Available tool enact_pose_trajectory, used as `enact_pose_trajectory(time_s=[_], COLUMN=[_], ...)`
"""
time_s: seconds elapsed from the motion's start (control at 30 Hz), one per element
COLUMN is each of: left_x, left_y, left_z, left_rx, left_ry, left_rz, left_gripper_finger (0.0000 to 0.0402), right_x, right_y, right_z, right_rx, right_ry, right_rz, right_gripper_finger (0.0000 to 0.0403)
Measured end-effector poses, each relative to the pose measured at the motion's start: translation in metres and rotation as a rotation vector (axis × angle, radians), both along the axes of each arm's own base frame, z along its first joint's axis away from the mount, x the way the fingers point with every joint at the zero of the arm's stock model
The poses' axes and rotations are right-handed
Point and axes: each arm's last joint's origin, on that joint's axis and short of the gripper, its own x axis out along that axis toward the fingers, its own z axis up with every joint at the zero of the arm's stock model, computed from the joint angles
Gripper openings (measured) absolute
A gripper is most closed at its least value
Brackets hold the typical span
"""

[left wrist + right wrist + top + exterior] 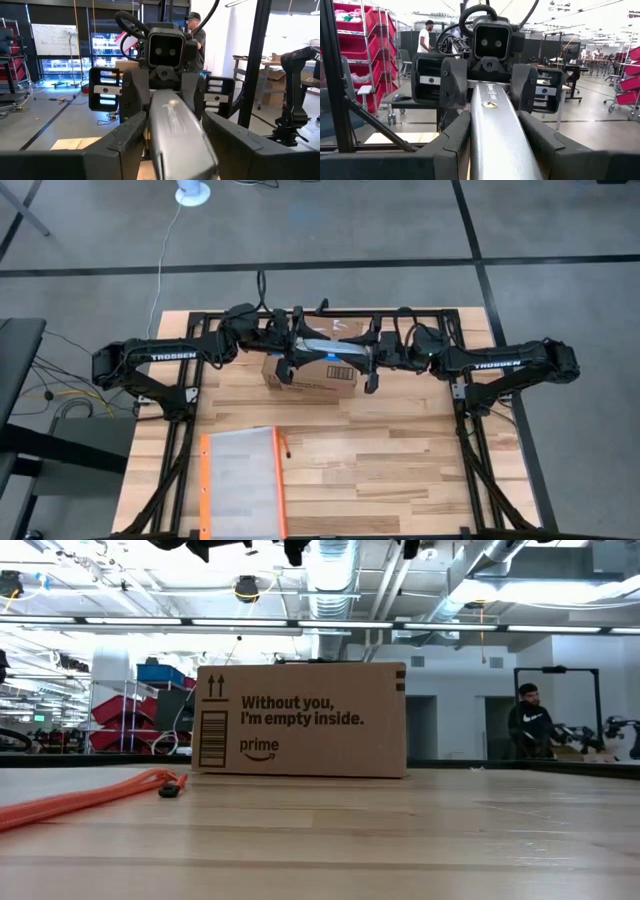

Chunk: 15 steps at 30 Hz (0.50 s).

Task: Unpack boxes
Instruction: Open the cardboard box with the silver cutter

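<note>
I have both grippers up above the box (312, 375), facing each other. The left gripper (292, 352) and the right gripper (372, 360) each clamp an end of one long grey tool (335, 350) held level between them; each wrist view shows the tool running to the opposite gripper.

The box stands on the wooden table (400, 460) toward its far edge, a clear orange-edged pouch (240, 480) lying near the front edge. Only the low view gives the box's printed face and barcode, with a person (528, 720) standing off in the workshop beyond. From there the grippers are cut off at the top.
</note>
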Motion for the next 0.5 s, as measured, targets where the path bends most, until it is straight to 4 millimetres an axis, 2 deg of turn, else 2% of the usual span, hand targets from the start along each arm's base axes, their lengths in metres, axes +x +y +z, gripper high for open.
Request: enact_pose_trajectory(time_s=[0.3,0.5], left_x=[0.0002,0.0], left_y=[-0.0001,0.0003], left_z=[-0.0019,-0.0002], left_rx=[0.018,0.006], left_ry=[0.016,0.002], left_rz=[0.002,0.013], left_gripper_finger=[0.013,0.0128], right_x=[0.0002,0.0], right_y=[0.0002,0.0001], right_z=[-0.0009,-0.0019], right_rx=[0.001,0.005], right_ry=[0.009,0.024], right_rz=[0.004,0.004], right_gripper_finger=[0.0116,0.0116])
